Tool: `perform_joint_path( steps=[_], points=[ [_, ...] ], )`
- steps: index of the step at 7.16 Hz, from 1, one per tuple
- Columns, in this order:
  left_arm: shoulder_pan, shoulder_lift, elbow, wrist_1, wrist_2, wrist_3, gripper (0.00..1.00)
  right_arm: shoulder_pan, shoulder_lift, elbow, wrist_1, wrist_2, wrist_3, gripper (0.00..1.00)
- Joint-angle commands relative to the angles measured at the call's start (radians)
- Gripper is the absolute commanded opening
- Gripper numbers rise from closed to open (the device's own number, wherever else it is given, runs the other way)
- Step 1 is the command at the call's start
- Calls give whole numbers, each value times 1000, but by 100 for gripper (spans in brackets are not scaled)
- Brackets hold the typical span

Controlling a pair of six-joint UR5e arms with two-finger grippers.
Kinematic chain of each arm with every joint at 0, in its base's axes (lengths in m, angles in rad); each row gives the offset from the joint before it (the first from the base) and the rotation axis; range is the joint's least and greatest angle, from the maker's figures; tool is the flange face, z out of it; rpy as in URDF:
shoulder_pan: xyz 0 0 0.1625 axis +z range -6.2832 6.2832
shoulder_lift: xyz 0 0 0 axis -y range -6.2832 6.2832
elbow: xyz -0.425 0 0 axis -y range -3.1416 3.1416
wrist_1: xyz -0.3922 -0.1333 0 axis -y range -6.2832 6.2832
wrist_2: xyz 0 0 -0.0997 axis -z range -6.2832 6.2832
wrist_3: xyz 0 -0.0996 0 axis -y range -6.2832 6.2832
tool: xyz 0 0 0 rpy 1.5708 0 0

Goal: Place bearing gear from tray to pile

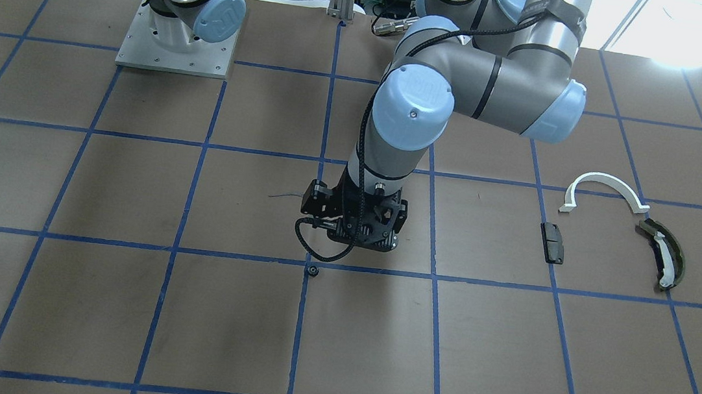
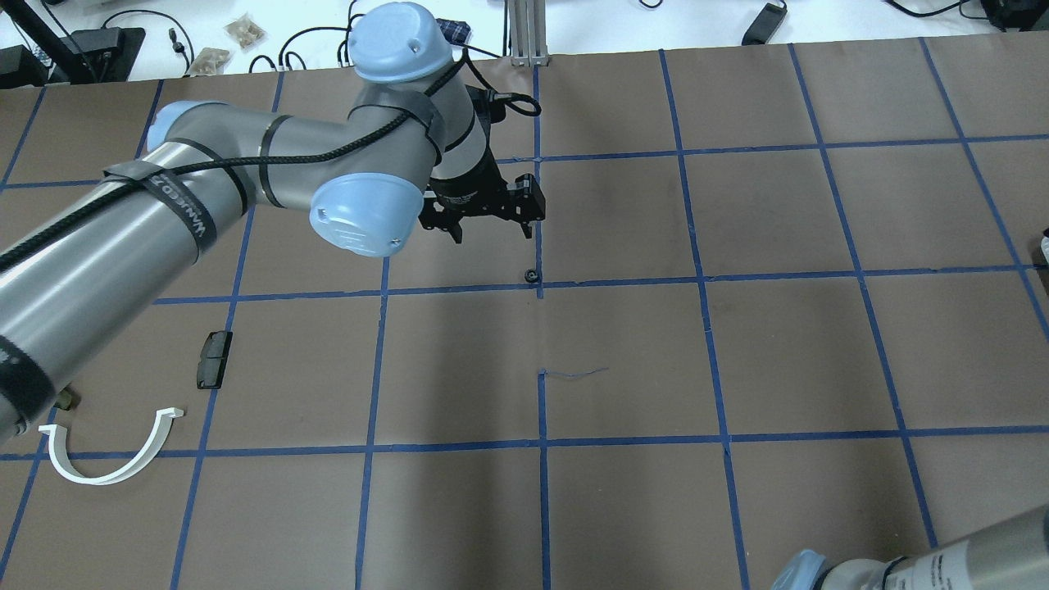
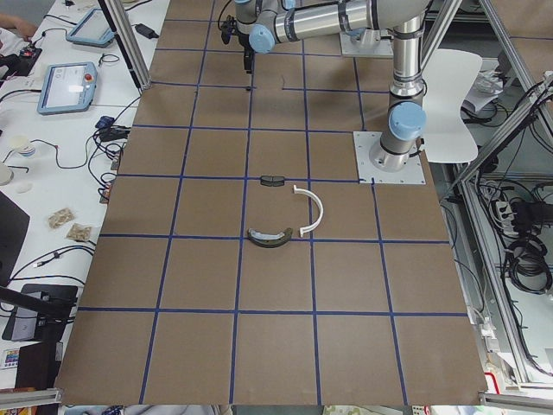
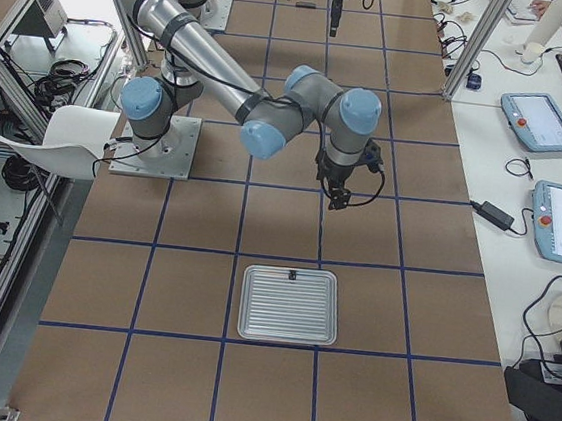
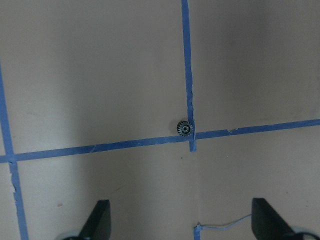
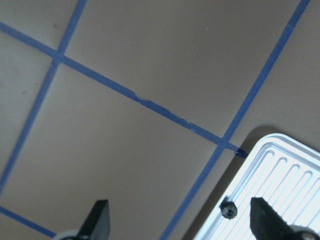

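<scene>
Overhead exterior view: the left arm (image 2: 205, 188) stretches out over the worktop (image 2: 803, 352), and its jaws hang above the tape cross (image 2: 539, 284), spread wide with nothing between them. A small dark gear (image 2: 532, 274) lies flat right at that cross. The left wrist view shows it tucked into one corner of the cross, touching the tape, ahead of the two fingertips and clear of both.

Front-facing view now: the pile sits well apart from the cross, over on the robot's left. It has a white half-ring (image 1: 606, 188) and a green curved shoe (image 1: 664, 256) with a white strip, its top end just beside one end of the half-ring. A dark block (image 1: 553, 242) lies a little apart, on the side nearer the cross.

Over to the exterior right view: a ribbed metal tray (image 4: 288, 317) lies far from the cross, on the robot's right. A second gear (image 4: 292, 274) sits on it, just inside the rim that faces the cross. The right arm (image 4: 270, 119) holds its jaws near that rim, between tray and cross, spread and empty.
</scene>
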Motion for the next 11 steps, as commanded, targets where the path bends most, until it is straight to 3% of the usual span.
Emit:
perform_joint_path(
  steps=[1, 3, 5, 8, 10, 11],
  points=[
    [-34, -96, -8, 126, 12, -31, 100, -90, 127, -2, -114, 24, -564, 100],
    [-80, -139, -6, 156, 102, -86, 100, -101, 152, 1, -153, 26, -869, 97],
    [-78, -166, -40, 189, 106, -103, 100, -110, 186, 2, -217, 24, -919, 96],
    [-78, -234, -14, 257, 104, -184, 100, -128, 217, 8, -257, 21, -954, 95],
    [-78, -237, -20, 253, 110, -186, 87, -133, 221, 43, -289, 15, -928, 91],
    [-78, -236, -22, 237, 109, -183, 67, -135, 215, 60, -299, 12, -924, 91]
  ],
)
